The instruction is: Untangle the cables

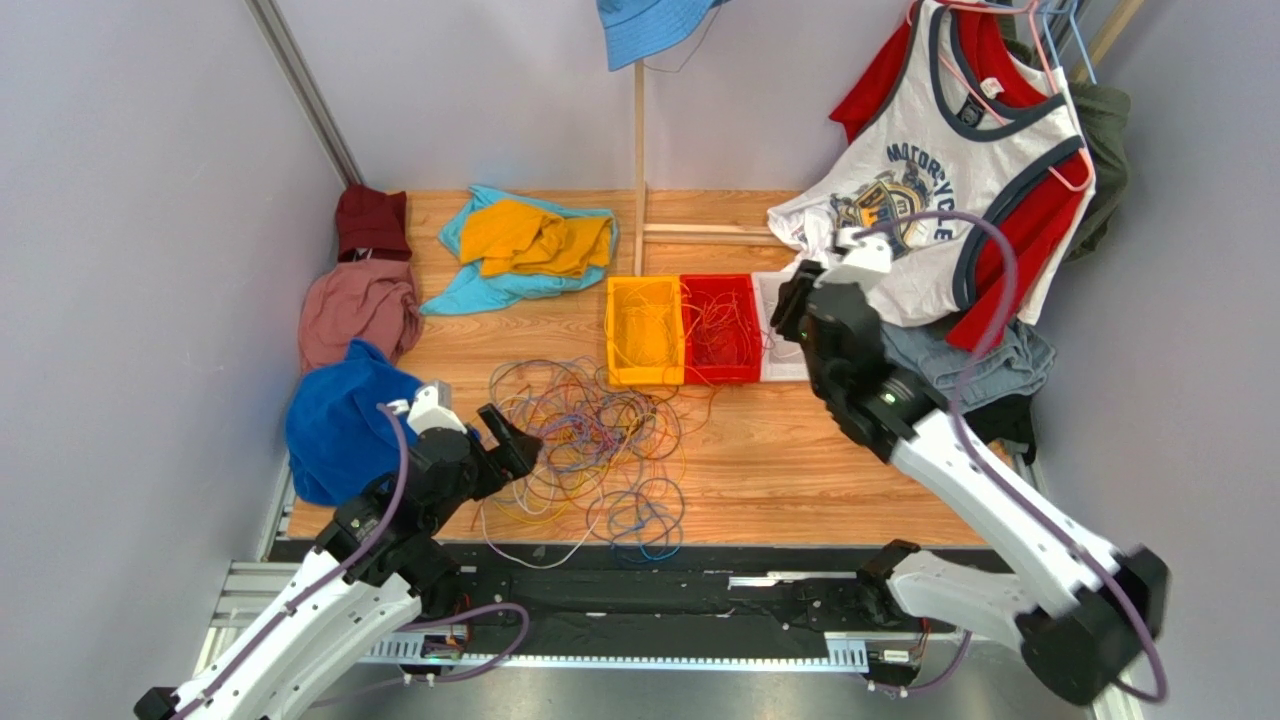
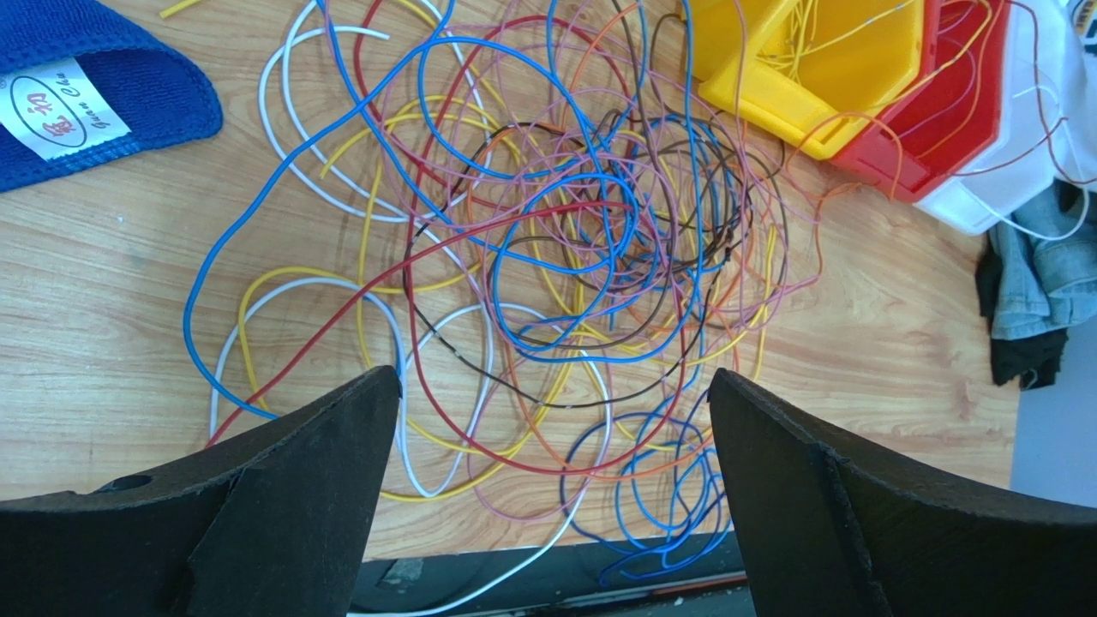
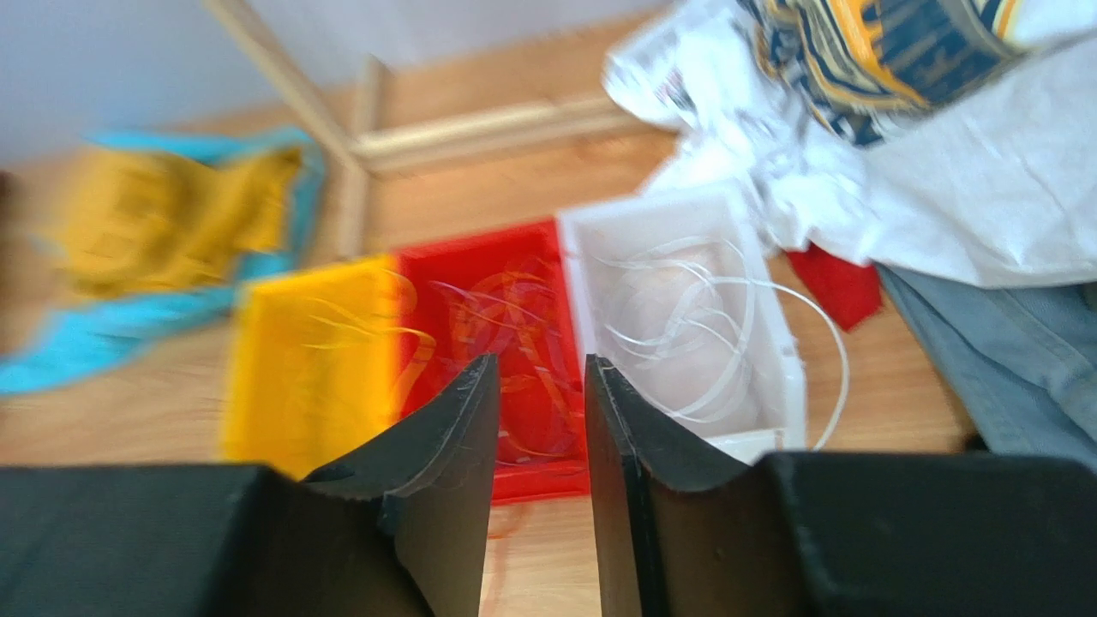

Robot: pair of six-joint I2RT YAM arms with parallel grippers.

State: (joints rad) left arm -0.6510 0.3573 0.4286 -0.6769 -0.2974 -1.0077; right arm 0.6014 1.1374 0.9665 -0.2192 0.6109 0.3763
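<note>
A tangle of thin cables [image 1: 586,443] in blue, red, yellow, white, orange and purple lies on the wooden table near its front edge. The left wrist view shows it spread out [image 2: 586,257], with some loops hanging over the edge. My left gripper [image 1: 508,446] is wide open and empty, just above the tangle's left side [image 2: 554,379]. My right gripper [image 1: 793,300] hovers over the bins [image 3: 541,366], jaws a narrow gap apart with nothing between them. The yellow bin [image 1: 643,333], red bin [image 1: 721,333] and white bin [image 3: 760,321] hold cables of matching colours.
A blue cloth [image 1: 338,420], pink cloth [image 1: 353,308] and maroon cloth [image 1: 371,221] lie at the left. A teal and yellow cloth [image 1: 526,240] lies at the back. A hanging tank top [image 1: 947,165] and jeans [image 1: 969,368] crowd the right. A wooden post [image 1: 639,150] stands behind the bins.
</note>
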